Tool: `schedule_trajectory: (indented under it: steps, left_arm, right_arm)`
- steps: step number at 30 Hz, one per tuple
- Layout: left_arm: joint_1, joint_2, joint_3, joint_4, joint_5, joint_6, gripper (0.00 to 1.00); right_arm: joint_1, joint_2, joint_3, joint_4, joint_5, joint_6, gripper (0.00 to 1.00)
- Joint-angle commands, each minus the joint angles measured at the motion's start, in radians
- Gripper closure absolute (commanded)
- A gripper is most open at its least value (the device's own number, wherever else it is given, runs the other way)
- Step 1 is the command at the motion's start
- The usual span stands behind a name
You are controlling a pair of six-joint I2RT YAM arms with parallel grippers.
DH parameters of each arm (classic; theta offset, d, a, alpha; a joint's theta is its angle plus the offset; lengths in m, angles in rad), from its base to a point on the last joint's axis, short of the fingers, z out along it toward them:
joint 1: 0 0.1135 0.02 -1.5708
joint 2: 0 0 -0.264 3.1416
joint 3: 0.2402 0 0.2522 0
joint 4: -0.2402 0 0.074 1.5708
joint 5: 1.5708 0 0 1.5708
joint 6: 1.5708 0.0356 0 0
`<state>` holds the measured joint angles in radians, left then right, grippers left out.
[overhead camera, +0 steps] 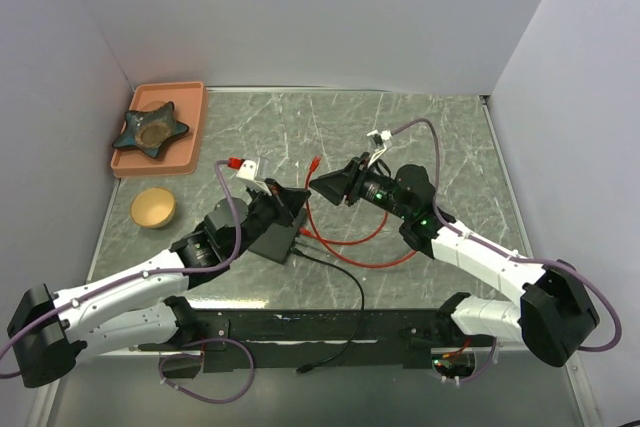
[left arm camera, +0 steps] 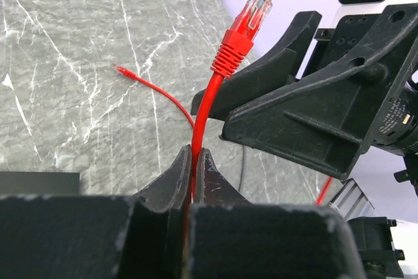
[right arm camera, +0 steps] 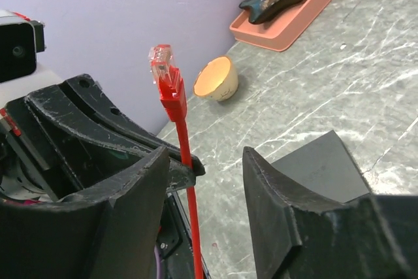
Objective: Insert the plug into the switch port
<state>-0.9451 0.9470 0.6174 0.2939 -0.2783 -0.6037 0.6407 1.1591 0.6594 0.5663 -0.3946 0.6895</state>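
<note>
The red cable's plug [left arm camera: 251, 12] has a clear tip and a red boot and points up, in the air. My left gripper [left arm camera: 194, 161] is shut on the red cable just below the plug; in the top view it [overhead camera: 298, 199] is above the flat black switch box [overhead camera: 275, 243]. My right gripper [right arm camera: 202, 181] is open, its fingers on either side of the cable, which runs close to the left finger [right arm camera: 130, 187] below the plug [right arm camera: 163, 63]. The box [right arm camera: 320, 161] lies on the table below it. Its port hole is not visible.
The red cable loops on the table [overhead camera: 350, 242], its other end lying loose [left arm camera: 121, 68]. An orange tray [overhead camera: 190, 97] with a dark star-shaped dish [overhead camera: 150, 129] stands at the back left. A small tan bowl [overhead camera: 153, 207] sits in front of it. A black cord [overhead camera: 345, 282] leaves the box.
</note>
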Motion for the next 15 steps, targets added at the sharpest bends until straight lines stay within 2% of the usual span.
schedule_trajectory:
  steps: [1,8,10,11,15]
  left_arm:
    - [-0.006,0.010,0.041,0.033,0.011,-0.002,0.99]
    - [-0.012,0.038,0.064,0.030,0.039,0.007,0.99]
    - [-0.015,0.038,0.058,0.047,0.042,0.007,0.99]
    - [-0.017,0.041,0.053,0.059,0.039,0.005,0.99]
    - [-0.018,0.052,0.065,0.063,0.051,-0.001,0.99]
  right_arm:
    - [-0.007,0.027,0.002,0.081,-0.033,-0.004,0.42]
    - [-0.007,0.059,0.023,0.119,-0.061,0.008,0.42]
    - [-0.007,0.071,0.028,0.147,-0.069,0.018,0.47]
    - [-0.007,0.086,0.026,0.161,-0.076,0.024,0.61]
    - [-0.007,0.102,0.019,0.214,-0.093,0.047,0.96]
